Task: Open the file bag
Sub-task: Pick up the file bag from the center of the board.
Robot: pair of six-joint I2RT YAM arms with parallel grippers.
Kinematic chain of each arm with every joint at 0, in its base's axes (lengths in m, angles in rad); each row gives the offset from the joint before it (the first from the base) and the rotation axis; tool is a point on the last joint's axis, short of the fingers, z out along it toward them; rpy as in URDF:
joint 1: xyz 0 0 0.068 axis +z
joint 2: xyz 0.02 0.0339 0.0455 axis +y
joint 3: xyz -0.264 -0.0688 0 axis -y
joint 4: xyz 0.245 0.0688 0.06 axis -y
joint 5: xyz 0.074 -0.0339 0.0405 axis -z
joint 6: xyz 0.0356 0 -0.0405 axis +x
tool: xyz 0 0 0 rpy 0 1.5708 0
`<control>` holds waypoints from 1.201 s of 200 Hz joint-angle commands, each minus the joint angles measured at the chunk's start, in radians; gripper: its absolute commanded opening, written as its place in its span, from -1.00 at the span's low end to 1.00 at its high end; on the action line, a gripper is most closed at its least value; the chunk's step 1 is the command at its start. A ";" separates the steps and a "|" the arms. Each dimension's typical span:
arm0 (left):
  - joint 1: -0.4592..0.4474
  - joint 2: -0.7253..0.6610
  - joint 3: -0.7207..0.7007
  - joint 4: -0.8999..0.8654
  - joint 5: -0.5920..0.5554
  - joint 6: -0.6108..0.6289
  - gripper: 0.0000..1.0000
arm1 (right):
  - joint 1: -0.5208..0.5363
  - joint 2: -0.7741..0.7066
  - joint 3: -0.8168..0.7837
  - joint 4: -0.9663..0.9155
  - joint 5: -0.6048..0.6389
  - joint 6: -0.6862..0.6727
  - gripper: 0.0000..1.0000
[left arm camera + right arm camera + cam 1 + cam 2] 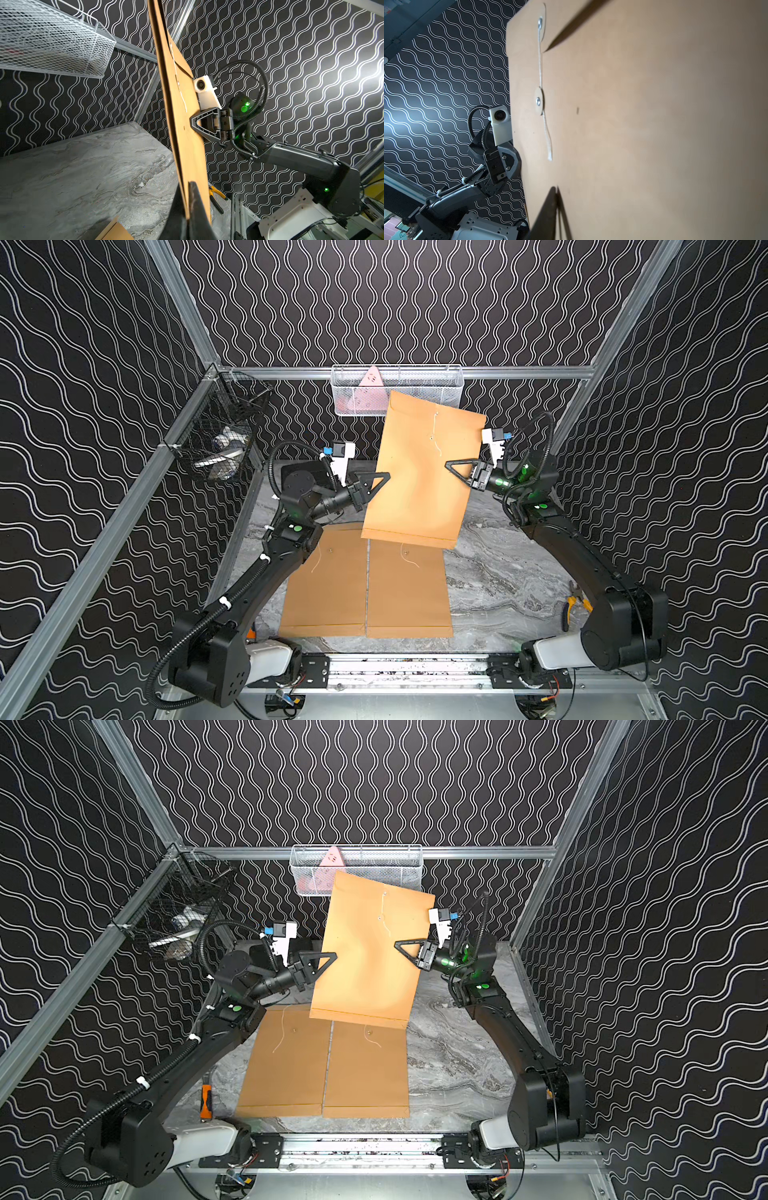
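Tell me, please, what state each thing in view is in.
Raised brown paper file bag: held off the grey marble table, nearly upright, flap folded over.
Its white tie string: unwound, hanging loose.
Left gripper: shut on the bag's edge.
Right gripper: closing on the opposite edge.
Two brown paper file bags: flat on the table, strings loose.

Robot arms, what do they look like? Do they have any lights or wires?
The left arm and right arm are black and chunky, with white bases. The left hand and right hand have black triangle-shaped fingers. Ribbed black cables loop around them, green lights glow on the joints, and a white camera with a blue plug sits by each hand.
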 commanded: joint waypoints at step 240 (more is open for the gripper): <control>0.040 0.175 0.263 -0.071 0.051 -0.031 -0.23 | 0.055 -0.101 -0.038 -0.161 -0.095 -0.228 -1.00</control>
